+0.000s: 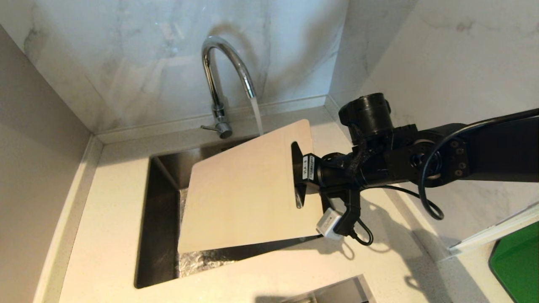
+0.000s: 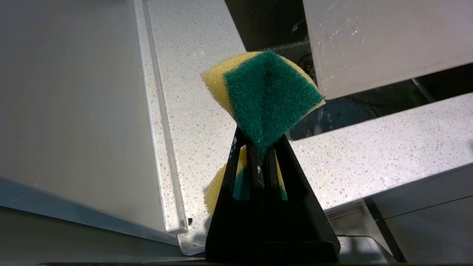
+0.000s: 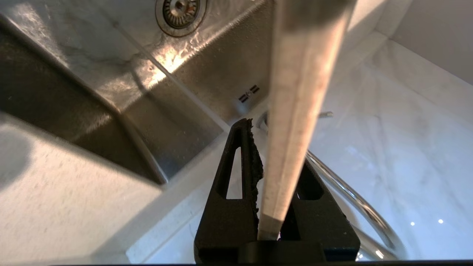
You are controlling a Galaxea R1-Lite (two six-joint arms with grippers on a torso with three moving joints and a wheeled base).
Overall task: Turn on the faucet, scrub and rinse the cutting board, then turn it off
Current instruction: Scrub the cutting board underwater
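The chrome faucet [image 1: 219, 75] stands behind the sink [image 1: 160, 219], and water runs from its spout onto the far edge of the cutting board [image 1: 244, 189]. The cream board hangs tilted over the basin. My right gripper [image 1: 301, 176] is shut on the board's short end beside the handle slot. In the right wrist view the board [image 3: 299, 92] runs edge-on between the fingers of the right gripper [image 3: 275, 147], with the faucet's [image 3: 354, 199] pipe behind. My left gripper [image 2: 260, 144], outside the head view, is shut on a green and yellow sponge [image 2: 266, 96] near the board's [image 2: 369, 37] wet corner.
Speckled white countertop [image 1: 105, 210] surrounds the sink, with marble walls behind and to the right. A steel edge [image 1: 332, 292] shows at the front, a green object [image 1: 518, 265] at the far right. A white camera is mounted on my right wrist. The drain [image 3: 180, 7] lies below.
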